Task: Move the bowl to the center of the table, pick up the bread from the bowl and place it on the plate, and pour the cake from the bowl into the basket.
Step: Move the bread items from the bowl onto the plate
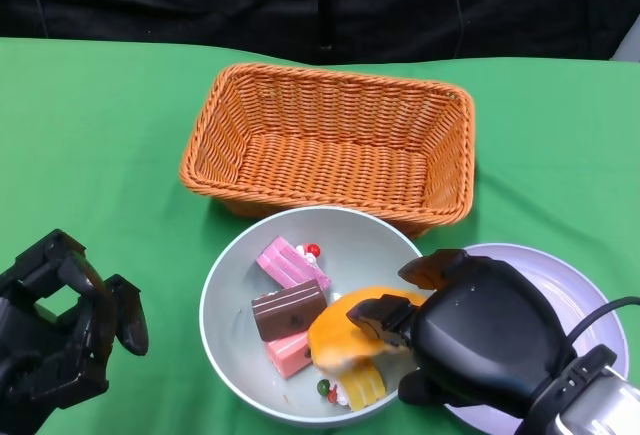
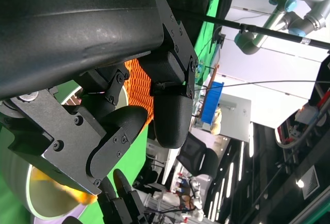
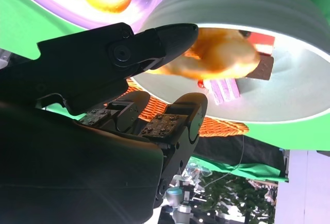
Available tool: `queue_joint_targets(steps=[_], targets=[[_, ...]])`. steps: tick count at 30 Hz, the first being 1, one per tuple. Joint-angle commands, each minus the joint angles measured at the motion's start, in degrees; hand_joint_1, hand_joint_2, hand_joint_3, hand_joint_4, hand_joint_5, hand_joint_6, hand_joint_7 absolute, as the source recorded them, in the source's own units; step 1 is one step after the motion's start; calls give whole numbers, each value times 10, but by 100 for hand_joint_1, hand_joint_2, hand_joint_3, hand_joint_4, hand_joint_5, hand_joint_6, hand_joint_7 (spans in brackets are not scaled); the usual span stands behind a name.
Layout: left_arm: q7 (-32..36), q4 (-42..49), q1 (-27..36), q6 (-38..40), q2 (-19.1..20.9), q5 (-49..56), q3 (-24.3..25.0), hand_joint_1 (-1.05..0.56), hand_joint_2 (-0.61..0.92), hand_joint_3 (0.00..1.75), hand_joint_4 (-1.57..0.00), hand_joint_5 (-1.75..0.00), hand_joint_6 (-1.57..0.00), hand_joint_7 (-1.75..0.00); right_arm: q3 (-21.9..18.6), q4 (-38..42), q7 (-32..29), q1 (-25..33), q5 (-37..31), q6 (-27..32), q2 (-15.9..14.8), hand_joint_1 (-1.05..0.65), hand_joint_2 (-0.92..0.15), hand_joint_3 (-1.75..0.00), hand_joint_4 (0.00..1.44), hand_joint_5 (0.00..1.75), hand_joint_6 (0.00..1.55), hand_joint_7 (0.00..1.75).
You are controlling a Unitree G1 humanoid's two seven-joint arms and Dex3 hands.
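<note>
The pale grey-green round bowl (image 1: 225,300) sits on the green cloth-covered table (image 1: 90,135), and I take it as my landmark; just behind it, its near rim touching or almost touching the bowl's far rim, lies the orange woven wicker basket (image 1: 330,140); just to the bowl's right lies the pale lilac round plate (image 1: 570,280), much of it hidden under my right hand (image 1: 470,330).

My right hand reaches into the bowl from its right side; my fingers (image 1: 375,317) are open at the golden-orange glazed bread (image 1: 340,340), which is in the near right part of the bowl; my right wrist view shows the bread (image 3: 221,54) beyond my black fingers (image 3: 175,33), resting in the bowl.

Also in the bowl: a pink striped cake slice (image 1: 290,263) toward its far side, a brown chocolate cake piece (image 1: 288,310) at its middle, a small pink cake piece (image 1: 290,353) nearer me, a yellow piece (image 1: 362,385) by the near rim.

My left hand (image 1: 60,330) is well to the bowl's left, near the table's front edge, grasping nothing, its fingers curled loosely with gaps between them.
</note>
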Motion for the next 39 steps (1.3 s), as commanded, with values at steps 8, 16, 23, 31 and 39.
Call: queue_joint_targets(steps=[8,16,23,31,39], targets=[[-6,-5,6,1,7,-6,1,-8,40,142,-90,-175,-81,-148,18,65,-45,-26,-35,5,11,-60,-89,0,72,4,72,1],[6,-14,10,3,2,-4,-3,-6,40,141,-90,-175,-82,-147,36,131,-91,-59,-37,12,31,-56,-92,-1,77,5,78,2],[5,-13,10,-2,0,-4,-4,-8,39,141,-91,-175,-83,-147,44,141,-98,-71,-38,18,34,-57,-92,-3,79,5,80,2],[9,-19,11,3,1,-4,-4,-7,39,144,-91,-175,-82,-148,43,149,-129,-70,-25,11,31,-54,-90,-1,85,7,86,3],[2,-12,9,-3,1,-4,-4,-7,39,144,-91,-175,-82,-147,35,170,-157,-97,20,-39,11,-33,-82,0,95,116,122,7]])
